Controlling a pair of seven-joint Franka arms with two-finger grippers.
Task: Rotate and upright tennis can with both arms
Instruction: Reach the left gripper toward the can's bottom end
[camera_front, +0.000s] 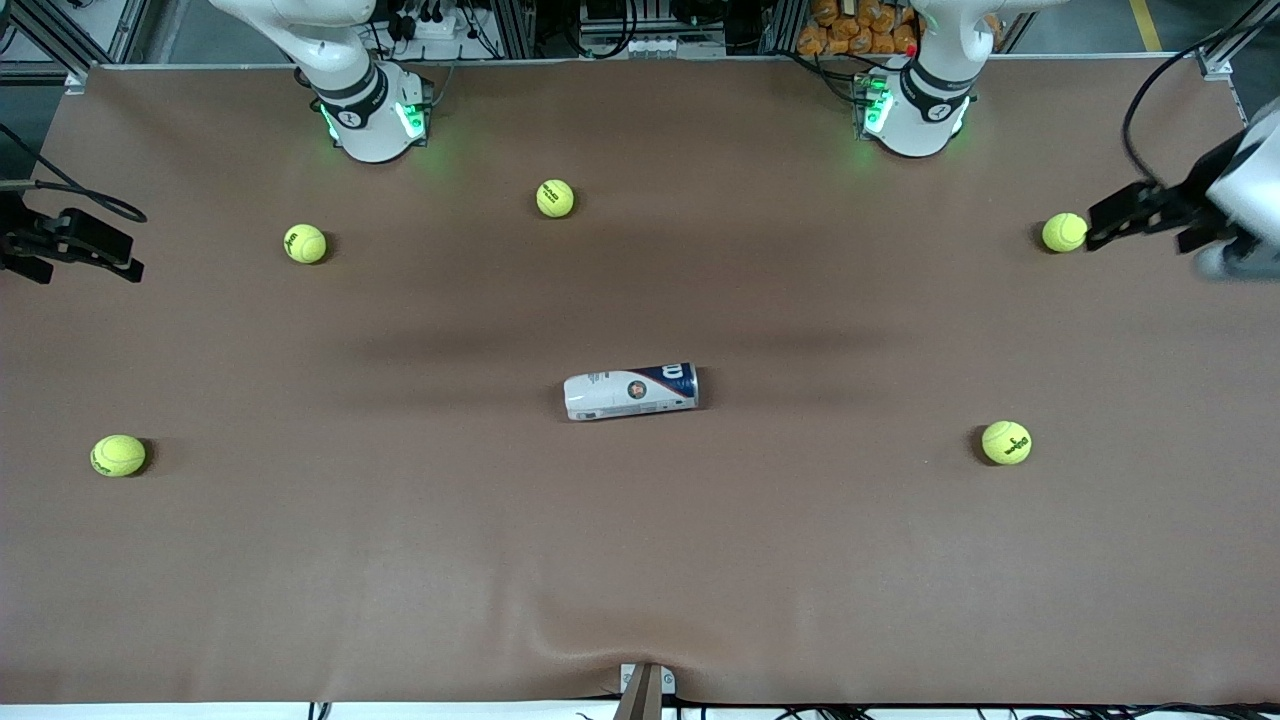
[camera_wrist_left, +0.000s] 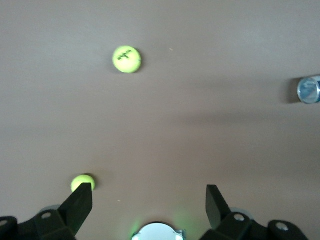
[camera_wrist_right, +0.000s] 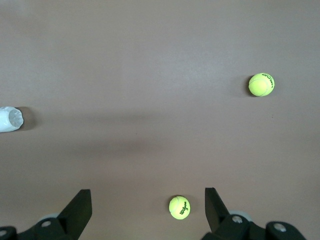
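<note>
The tennis can (camera_front: 630, 390) lies on its side in the middle of the brown table, its navy end with the white "W" toward the left arm's end. The left wrist view shows its silvery rim (camera_wrist_left: 309, 90); the right wrist view shows its white end (camera_wrist_right: 10, 119). My left gripper (camera_front: 1130, 222) hangs open over the left arm's end of the table, beside a tennis ball (camera_front: 1064, 232). My right gripper (camera_front: 120, 255) hangs open over the right arm's end. Both grippers (camera_wrist_left: 149, 197) (camera_wrist_right: 148, 202) are far from the can and hold nothing.
Several yellow-green tennis balls lie scattered around the can: one (camera_front: 555, 198) near the bases, one (camera_front: 118, 455) at the right arm's end, one (camera_front: 1006, 442) toward the left arm's end. The arm bases (camera_front: 375, 115) (camera_front: 915, 110) stand along the table's edge.
</note>
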